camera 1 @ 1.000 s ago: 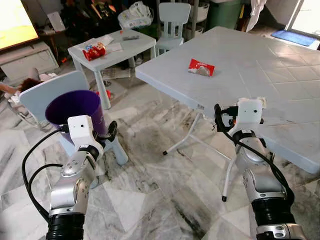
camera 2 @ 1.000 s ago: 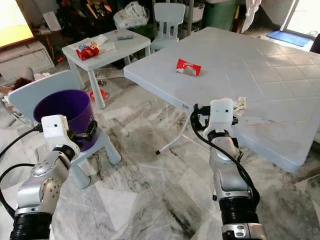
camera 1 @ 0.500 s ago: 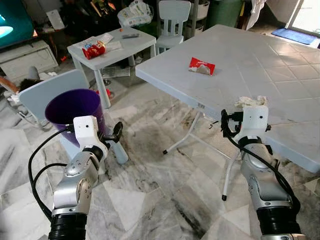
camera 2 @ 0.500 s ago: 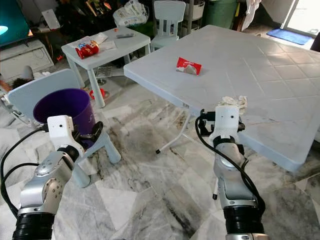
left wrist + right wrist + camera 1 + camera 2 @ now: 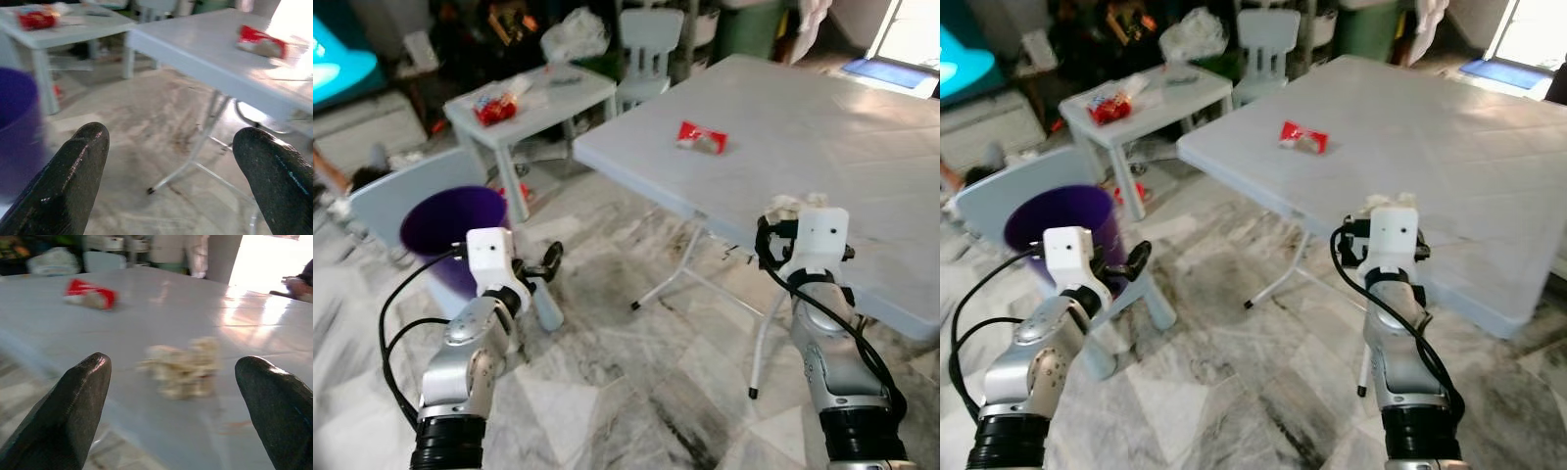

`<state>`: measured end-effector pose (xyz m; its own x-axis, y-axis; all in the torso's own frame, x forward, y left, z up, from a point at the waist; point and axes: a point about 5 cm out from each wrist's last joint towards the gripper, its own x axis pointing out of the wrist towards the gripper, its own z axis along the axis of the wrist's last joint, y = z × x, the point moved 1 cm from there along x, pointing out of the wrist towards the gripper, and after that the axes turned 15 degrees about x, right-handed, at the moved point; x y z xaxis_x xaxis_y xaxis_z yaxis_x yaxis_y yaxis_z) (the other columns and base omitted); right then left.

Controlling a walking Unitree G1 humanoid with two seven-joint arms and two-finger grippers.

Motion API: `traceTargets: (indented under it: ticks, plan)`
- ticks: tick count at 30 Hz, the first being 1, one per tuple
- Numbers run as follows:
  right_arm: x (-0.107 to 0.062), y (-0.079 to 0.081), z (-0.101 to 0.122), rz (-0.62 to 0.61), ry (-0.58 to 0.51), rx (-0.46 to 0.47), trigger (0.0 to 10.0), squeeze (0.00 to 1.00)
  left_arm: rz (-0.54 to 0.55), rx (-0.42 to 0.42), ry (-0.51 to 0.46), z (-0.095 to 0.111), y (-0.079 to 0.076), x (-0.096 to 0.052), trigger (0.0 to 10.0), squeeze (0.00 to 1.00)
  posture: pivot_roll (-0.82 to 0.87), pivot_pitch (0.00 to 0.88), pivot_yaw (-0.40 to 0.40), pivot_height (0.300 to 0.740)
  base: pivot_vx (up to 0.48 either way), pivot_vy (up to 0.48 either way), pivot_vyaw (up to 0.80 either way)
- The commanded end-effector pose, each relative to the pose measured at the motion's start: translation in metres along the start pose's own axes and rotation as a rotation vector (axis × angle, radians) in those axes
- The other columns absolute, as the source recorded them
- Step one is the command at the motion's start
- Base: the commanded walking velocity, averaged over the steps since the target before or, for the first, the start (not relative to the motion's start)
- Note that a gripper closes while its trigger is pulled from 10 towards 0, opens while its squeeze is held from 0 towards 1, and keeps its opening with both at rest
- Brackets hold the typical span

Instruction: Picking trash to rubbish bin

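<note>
A crumpled off-white paper wad lies near the front edge of the big pale blue table. My right gripper is open and level with the tabletop, the wad a short way ahead between its fingers, not touching. Farther back on the table lies a red wrapper. The purple bin stands on a light blue child's chair at my left. Beside the bin, my left gripper is open and holds nothing.
A small white table at the back left carries a red snack bag and papers. A white child's chair stands behind it. The big table's thin metal legs cross the marble floor. A person's hand rests at the table's far side.
My right gripper has moved at about the same height, closer to the paper wad. My left arm has shifted slightly right. The picture has blurred as the camera moved.
</note>
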<state>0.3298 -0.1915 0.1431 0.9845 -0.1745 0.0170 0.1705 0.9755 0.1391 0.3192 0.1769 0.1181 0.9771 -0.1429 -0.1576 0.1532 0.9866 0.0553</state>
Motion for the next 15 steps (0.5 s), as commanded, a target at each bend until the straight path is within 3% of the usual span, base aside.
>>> traceTargets:
  ticks: [1, 15]
  plan:
    - [0.001, -0.0009, 0.0051, -0.007, -0.013, 0.0, 10.0, 0.0, -0.023, -0.004, 0.004, 0.0008, -0.0046, 0.0015, 10.0, 0.0, 0.02, 0.04, 0.032, 0.74, 0.349, 0.0, 0.0]
    - [0.0016, 0.001, 0.0059, 0.001, -0.015, 0.005, 10.0, 0.0, -0.024, -0.003, 0.004, 0.0008, -0.0045, 0.0021, 10.0, 0.0, 0.02, 0.04, 0.03, 0.74, 0.352, 0.254, 0.0]
